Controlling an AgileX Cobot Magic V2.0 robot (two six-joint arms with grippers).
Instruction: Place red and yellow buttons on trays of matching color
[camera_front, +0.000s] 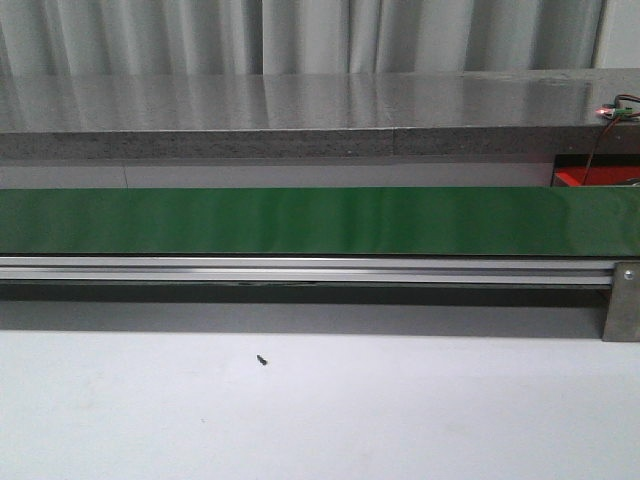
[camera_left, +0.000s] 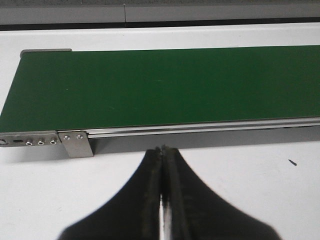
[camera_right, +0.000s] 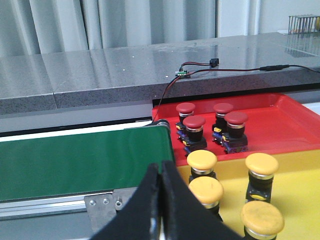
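The green conveyor belt (camera_front: 300, 221) spans the front view on its aluminium rail (camera_front: 300, 270), bare of buttons, with neither arm in sight there. Past its end, beyond the right gripper (camera_right: 160, 172), the red tray (camera_right: 280, 125) carries four red buttons (camera_right: 194, 131) and the yellow tray (camera_right: 295, 190), nearer the claw, four yellow buttons (camera_right: 202, 166); the nearest is cut off by the frame edge. Both the right and the left gripper (camera_left: 163, 155) are clenched, fingers pressed together, grasping nothing. A tiny dark speck (camera_front: 261, 360) lies on the white table (camera_front: 320, 420), too small to identify.
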